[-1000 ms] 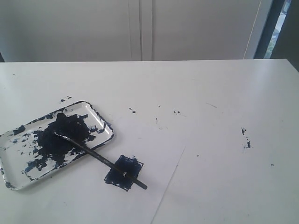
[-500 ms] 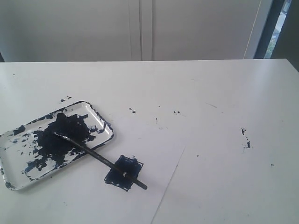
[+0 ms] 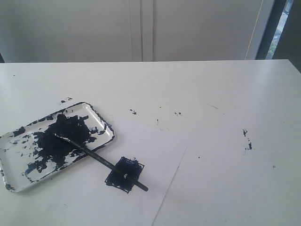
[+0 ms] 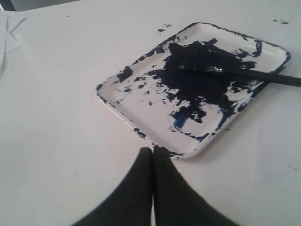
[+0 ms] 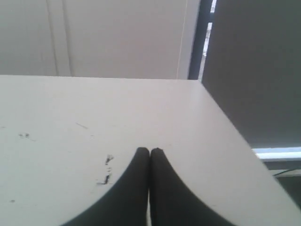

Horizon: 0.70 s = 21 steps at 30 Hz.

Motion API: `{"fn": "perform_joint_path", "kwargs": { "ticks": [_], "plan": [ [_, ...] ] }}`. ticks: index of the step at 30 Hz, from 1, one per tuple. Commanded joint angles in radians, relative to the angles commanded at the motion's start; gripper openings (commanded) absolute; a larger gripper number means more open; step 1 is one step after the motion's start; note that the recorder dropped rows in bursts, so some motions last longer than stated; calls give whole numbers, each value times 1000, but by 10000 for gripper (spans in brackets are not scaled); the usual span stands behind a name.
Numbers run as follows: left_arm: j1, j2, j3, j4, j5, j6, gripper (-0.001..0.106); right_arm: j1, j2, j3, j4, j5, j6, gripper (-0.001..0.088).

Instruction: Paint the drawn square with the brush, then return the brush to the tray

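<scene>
White cabinet doors back a white counter (image 3: 211, 89) with both arms out of the exterior view. At the left sits the tray (image 3: 95, 118), blotched dark blue-black. The brush (image 3: 101, 160) lies with its bristles in the paint blob (image 3: 63, 136), its handle crossing the rim and running out over the paper sheet (image 3: 155, 146). Its far end rests across the drawn square (image 3: 116, 180), which looks filled with dark paint. Further right, a few paint flecks (image 3: 247, 140) mark the bare counter.

The left hand (image 4: 153, 150) hangs just short of the tray's near rim, closed tight and empty. The right hand (image 5: 149, 150) is likewise closed on nothing, over the counter's right side.

Painting looks done and the brush set down, so the task seems at or near its end. Any further move would mean gripping the handle clear of the wet square and shifting it more fully onto the tray
</scene>
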Motion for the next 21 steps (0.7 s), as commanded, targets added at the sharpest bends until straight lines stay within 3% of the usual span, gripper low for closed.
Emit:
{"fn": "perform_joint_path", "kwargs": {
  "ticks": [4, 7, 21],
  "plan": [
    [-2, 0, 0, -2, -42, 0, 0, 0, 0, 70, 0, -37, 0, 0],
    [-2, 0, 0, -2, -44, 0, 0, 2, 0, 70, -4, 21, 0, 0],
    [-2, 0, 0, -2, -44, 0, 0, 2, 0, 70, -4, 21, 0, 0]
  ]
}}
